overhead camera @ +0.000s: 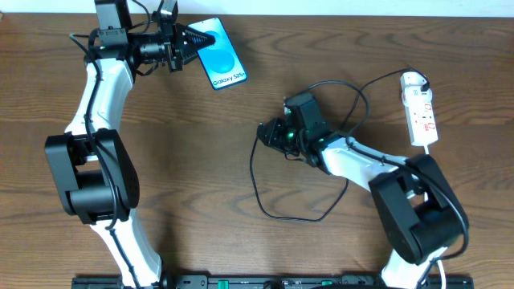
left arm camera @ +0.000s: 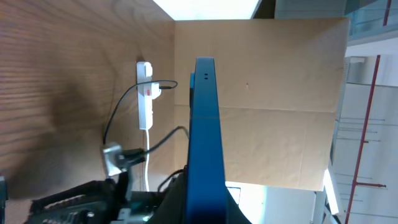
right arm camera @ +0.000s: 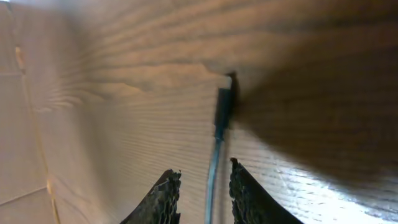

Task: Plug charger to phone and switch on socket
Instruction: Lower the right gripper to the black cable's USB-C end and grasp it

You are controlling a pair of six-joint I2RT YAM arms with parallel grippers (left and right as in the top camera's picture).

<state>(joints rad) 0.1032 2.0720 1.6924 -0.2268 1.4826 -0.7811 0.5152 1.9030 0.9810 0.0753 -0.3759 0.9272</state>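
My surface (overhead camera: 241, 120): dark brown wood grain, with a glare patch in the right wrist view. Behind it: one plain brown cardboard panel (left arm camera: 280, 112), standing upright. Past the panel: a pale wall (left arm camera: 382, 124) with a thin red line (left arm camera: 367, 124).

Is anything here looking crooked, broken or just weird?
Nothing is spilled or broken. The phone is askew near the table's far edge, held at one end by the left gripper. The charger sprawls in a loose loop, its unplugged tip just ahead of the open right gripper.
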